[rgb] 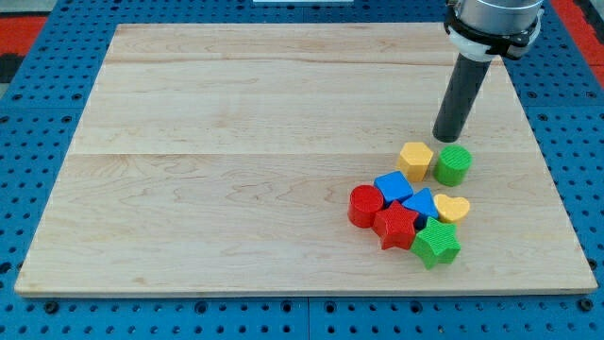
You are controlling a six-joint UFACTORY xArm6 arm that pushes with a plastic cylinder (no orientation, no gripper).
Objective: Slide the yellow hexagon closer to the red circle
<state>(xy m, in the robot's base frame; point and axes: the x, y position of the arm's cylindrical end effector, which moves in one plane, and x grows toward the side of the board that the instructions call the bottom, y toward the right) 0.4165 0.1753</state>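
While the wooden board (pixel 236 161) fills most of the view, my tip (pixel 444 138) rests just above the yellow hexagon (pixel 415 159) and green cylinder (pixel 453 164).

Largest is the board, lying on a blue perforated table (pixel 28 38); next the dark rod (pixel 461 94), which comes down from the view's top right and carries no fingers, so there is nothing to spread or pinch. All blocks cluster at the lower right. The yellow hexagon nearly touches the green cylinder on its right and sits near the red circle (pixel 365 205), which lies to its lower left with the blue block (pixel 393 185) between them. Below are a red star (pixel 397 227), blue triangle (pixel 420 204), green star (pixel 436 244) and small yellow heart (pixel 454 208).
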